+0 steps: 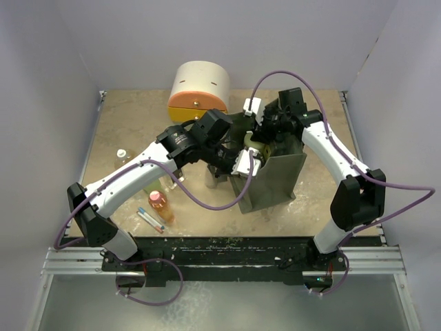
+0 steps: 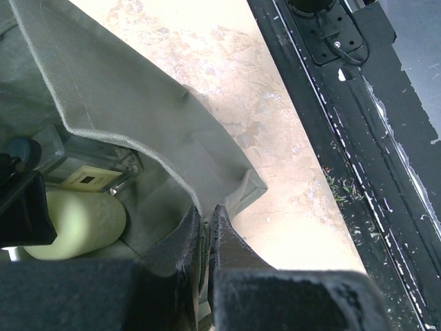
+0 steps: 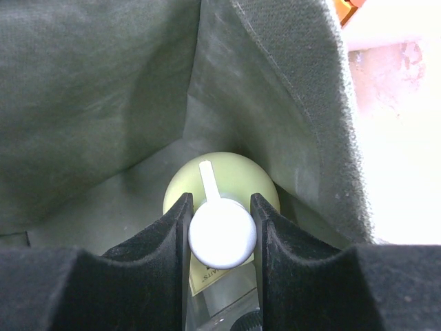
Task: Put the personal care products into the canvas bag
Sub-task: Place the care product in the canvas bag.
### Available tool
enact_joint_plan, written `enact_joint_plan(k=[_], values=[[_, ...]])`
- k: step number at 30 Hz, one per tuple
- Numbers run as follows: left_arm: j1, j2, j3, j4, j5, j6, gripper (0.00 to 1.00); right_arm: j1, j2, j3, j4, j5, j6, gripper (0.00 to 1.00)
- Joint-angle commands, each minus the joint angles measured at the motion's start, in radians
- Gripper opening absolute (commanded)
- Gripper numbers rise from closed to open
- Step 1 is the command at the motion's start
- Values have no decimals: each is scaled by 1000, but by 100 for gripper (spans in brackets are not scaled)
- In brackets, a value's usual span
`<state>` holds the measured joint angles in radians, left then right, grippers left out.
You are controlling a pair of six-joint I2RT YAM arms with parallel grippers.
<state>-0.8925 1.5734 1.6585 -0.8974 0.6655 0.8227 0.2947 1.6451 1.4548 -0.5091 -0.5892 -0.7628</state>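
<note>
Near the front edge, left of centre, two thin sticks are lying flat on the worktop, with the orange bottle (image 1: 160, 205) lying just beside them, pink cap pointing away from the edge. A little farther in, a green bottle (image 1: 167, 184) is showing partly under the left arm; its cap is hard to make out. Toward the left edge a clear bottle (image 1: 122, 157) is standing alone, well apart from the rest. Right of centre the bag (image 1: 275, 176) is standing upright with its mouth open, both arms reaching in from either side. The left gripper (image 2: 207, 222) is clenched on the near-left rim of the bag, fabric pinched between its fingers (image 2: 180, 241), holding that wall up. In the left wrist view a second clear bottle (image 2: 89, 167) is lying inside the bag against the wall, with the pump bottle (image 2: 76, 222) just below it. The right gripper (image 3: 222, 201) is reaching down into the bag from the far side, its pads (image 3: 172, 238) clamped on the white pump head (image 3: 222, 238) of the pump bottle, whose pale green body is sitting low in a corner fold of the fabric; whether its base is touching the bag's bottom cannot be told. At the far edge, left of centre, the drawer unit (image 1: 200, 89) is sitting clear of the bag.
</note>
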Motion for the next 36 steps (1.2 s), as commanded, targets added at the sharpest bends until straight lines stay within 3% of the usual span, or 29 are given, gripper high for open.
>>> enact_joint_plan(k=[1,5,18,28,36], values=[[-3,-2,2,2,-31,-11,0,-20,-55,20,83,86,-73,7],[-3,0,2,17,-54,-28,0,-20,-100,-4,173,112,-59,4],[-3,4,-1,25,-68,-48,0,-20,-75,17,98,85,-128,5],[-3,2,-21,40,-49,-54,0,-20,38,50,9,144,-136,19],[-3,7,-20,46,-57,-60,0,-20,28,18,41,171,-135,27]])
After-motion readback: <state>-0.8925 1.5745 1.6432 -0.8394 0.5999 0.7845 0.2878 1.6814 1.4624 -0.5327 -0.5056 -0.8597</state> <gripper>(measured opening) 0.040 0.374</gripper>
